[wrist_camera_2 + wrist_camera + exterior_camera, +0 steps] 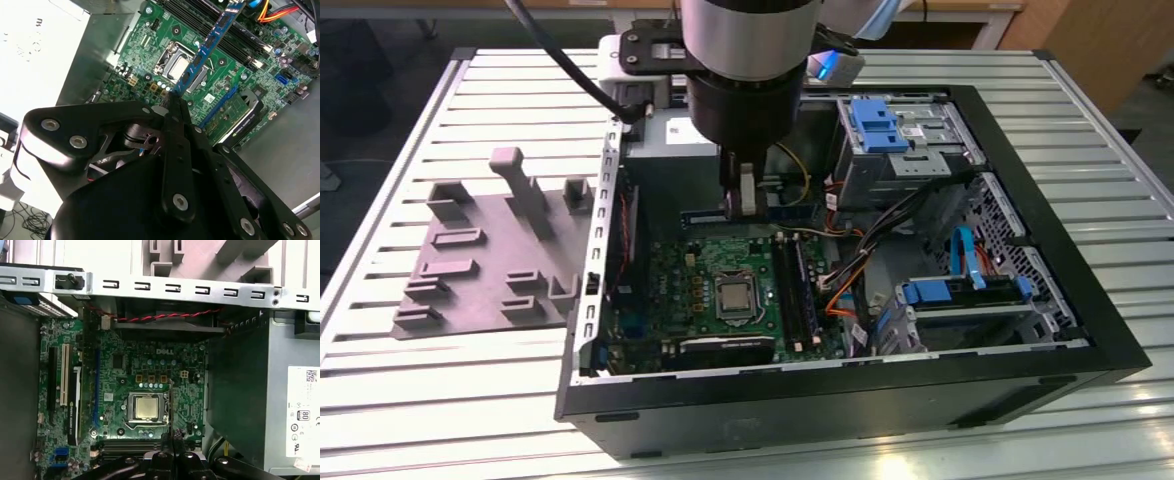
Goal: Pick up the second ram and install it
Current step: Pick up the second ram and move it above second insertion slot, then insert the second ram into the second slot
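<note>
Above the motherboard [142,75], the second ram [207,46] is clamped near its middle between the closed fingers of the gripper [173,100]. That part is hidden there, and the far end is cut off in the second wrist view. Beyond it lies the processor socket [170,60]. Beside the computer case [1067,330] sits a grey slotted tray [467,270].

The motherboard [125,375] bears white lettering [162,351] and the power supply [245,400] a label [303,412].
</note>
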Controlling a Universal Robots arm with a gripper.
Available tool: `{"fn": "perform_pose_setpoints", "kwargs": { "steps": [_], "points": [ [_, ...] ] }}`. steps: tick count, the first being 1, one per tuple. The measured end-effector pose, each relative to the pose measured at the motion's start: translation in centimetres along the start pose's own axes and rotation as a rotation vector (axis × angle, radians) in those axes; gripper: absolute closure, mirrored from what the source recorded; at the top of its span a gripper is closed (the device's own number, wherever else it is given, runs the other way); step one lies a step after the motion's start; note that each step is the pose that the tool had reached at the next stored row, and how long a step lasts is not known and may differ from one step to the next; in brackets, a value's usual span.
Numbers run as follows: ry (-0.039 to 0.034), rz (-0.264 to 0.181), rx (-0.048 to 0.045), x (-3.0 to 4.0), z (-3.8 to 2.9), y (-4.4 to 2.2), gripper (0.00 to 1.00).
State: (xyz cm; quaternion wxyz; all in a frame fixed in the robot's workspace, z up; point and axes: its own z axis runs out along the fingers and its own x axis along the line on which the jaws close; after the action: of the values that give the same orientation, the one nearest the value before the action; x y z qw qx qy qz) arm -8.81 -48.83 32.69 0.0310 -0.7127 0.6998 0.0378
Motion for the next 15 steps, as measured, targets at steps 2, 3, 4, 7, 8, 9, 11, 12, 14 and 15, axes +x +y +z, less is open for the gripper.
{"fn": "perform_pose_setpoints", "kwargs": {
  "steps": [2, 3, 4, 7, 8, 9, 11, 12, 14, 15],
  "points": [
    [0.0019, 0.001, -0.0002, 0.08, 0.2, -0.01, 0.88],
    [0.0028, 0.001, -0.0003, 0.12, 0.3, -0.01, 0.88],
    [0.0035, 0.001, -0.0003, 0.15, 0.44, -0.01, 0.88],
    [0.0049, 0.002, -0.0004, 0.23, 0.82, -0.03, 0.88],
    [0.0052, 0.001, -0.0005, 0.23, 0.89, -0.03, 0.88],
    [0.0053, 0.002, -0.0005, 0.23, 0.89, -0.03, 0.88],
    [0.0052, 0.001, -0.0005, 0.24, 0.96, -0.04, 0.88],
    [0.0052, 0.002, -0.0005, 0.25, 1.01, -0.04, 0.88],
    [0.0052, 0.001, -0.0005, 0.25, 1.02, -0.05, 0.88],
    [0.0052, 0.001, -0.0005, 0.25, 1.02, -0.05, 0.88]
  ]
}}
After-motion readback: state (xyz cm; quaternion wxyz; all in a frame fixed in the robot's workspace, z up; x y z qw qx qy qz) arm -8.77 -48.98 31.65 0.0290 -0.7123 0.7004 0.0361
